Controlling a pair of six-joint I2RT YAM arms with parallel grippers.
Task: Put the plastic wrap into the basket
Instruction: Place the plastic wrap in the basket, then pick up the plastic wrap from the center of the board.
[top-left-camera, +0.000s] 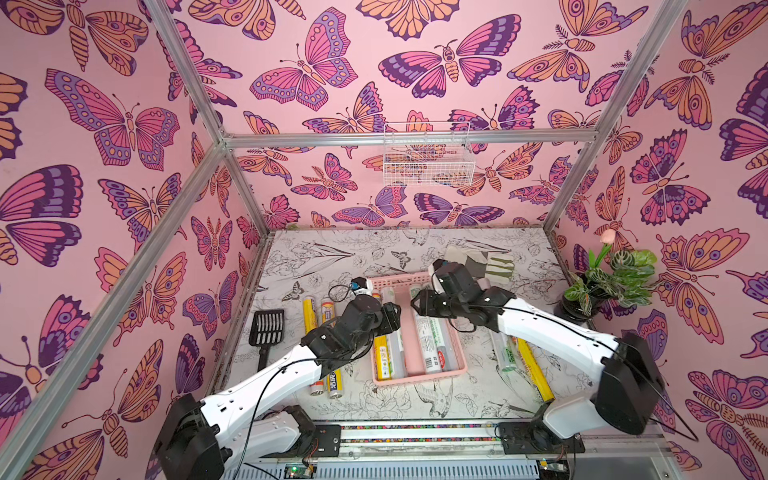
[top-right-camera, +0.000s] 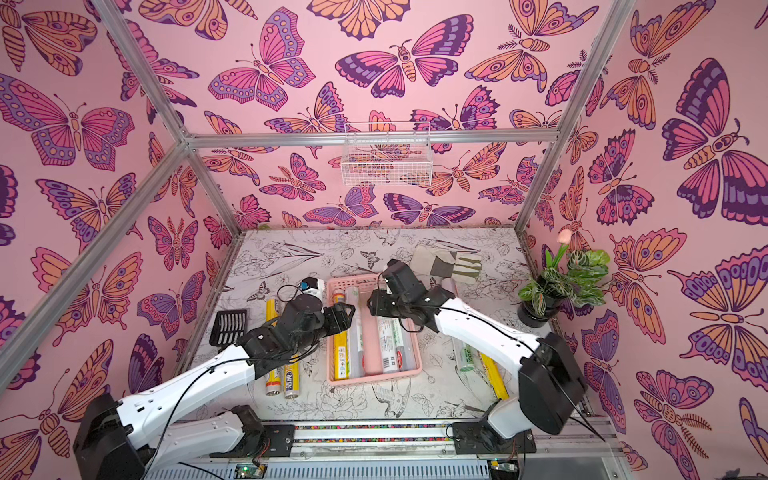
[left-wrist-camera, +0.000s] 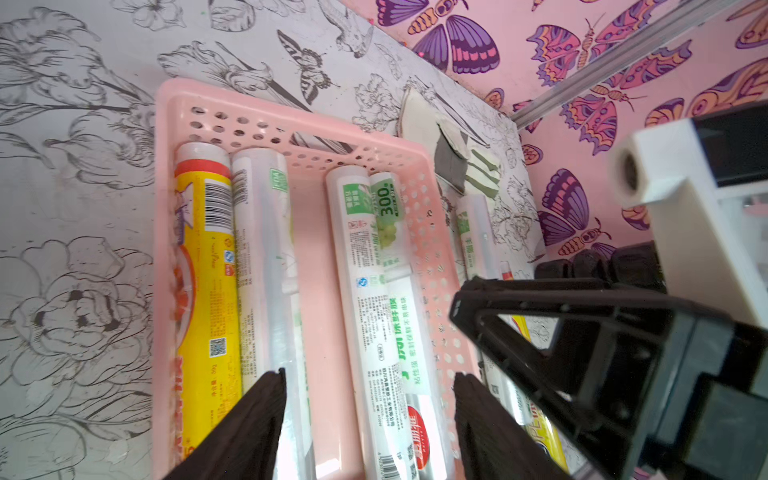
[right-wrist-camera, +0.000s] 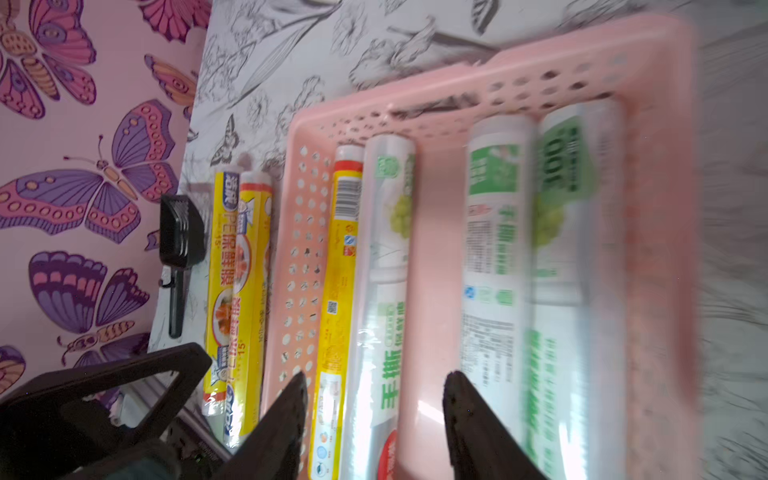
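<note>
The pink basket (top-left-camera: 419, 376) (top-right-camera: 374, 380) lies mid-table and holds several plastic wrap rolls: a yellow one (top-left-camera: 380, 357) (left-wrist-camera: 203, 266) and a clear one on one side, two white-green ones (top-left-camera: 430, 340) (left-wrist-camera: 365, 266) on the other. Two yellow rolls (top-left-camera: 334, 380) (right-wrist-camera: 237, 270) lie on the table left of it. A clear green-print roll (top-left-camera: 509, 353) and a yellow roll (top-left-camera: 536, 370) lie to its right. My left gripper (top-left-camera: 395, 316) (left-wrist-camera: 370, 376) and right gripper (top-left-camera: 417, 305) (right-wrist-camera: 378, 376) hover over the basket facing each other, both open and empty.
A black slotted scoop (top-left-camera: 266, 328) lies at the table's left edge. A grey-white glove (top-left-camera: 482, 262) lies behind the basket, and a potted plant (top-left-camera: 602, 286) stands at the right edge. A white wire basket (top-left-camera: 428, 160) hangs on the back wall.
</note>
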